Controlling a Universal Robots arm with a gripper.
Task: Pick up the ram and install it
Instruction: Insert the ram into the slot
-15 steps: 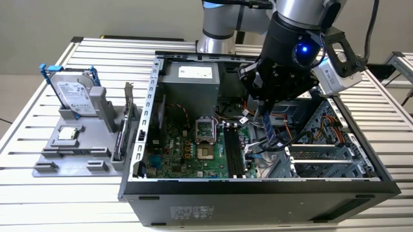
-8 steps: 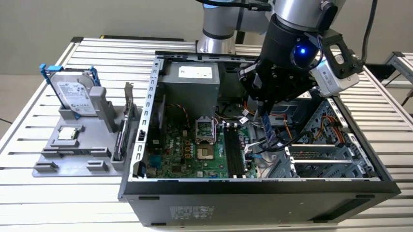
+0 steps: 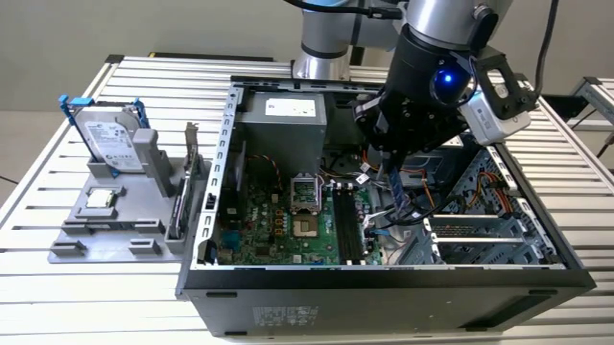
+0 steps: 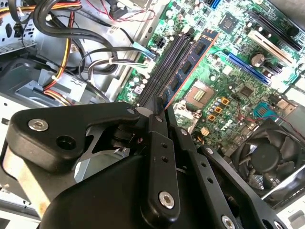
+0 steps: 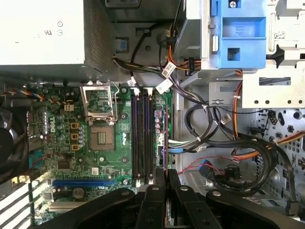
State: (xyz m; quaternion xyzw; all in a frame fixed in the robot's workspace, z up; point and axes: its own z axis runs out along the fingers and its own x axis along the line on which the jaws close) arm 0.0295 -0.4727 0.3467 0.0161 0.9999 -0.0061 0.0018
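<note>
An open computer case [image 3: 384, 284] lies on the slatted counter [image 3: 57, 287] before me, its green motherboard [image 3: 278, 223] facing up with the bare processor socket [image 3: 302, 230] near the middle and the grey power supply [image 3: 283, 118] at the far end. Bundled cables [image 5: 228, 138] run beside the board, below a blue drive bracket [image 5: 238, 33]. On the exterior view's left, a grey holder [image 3: 115, 223] carries an upright hard drive [image 3: 111, 140] in a blue frame.
</note>
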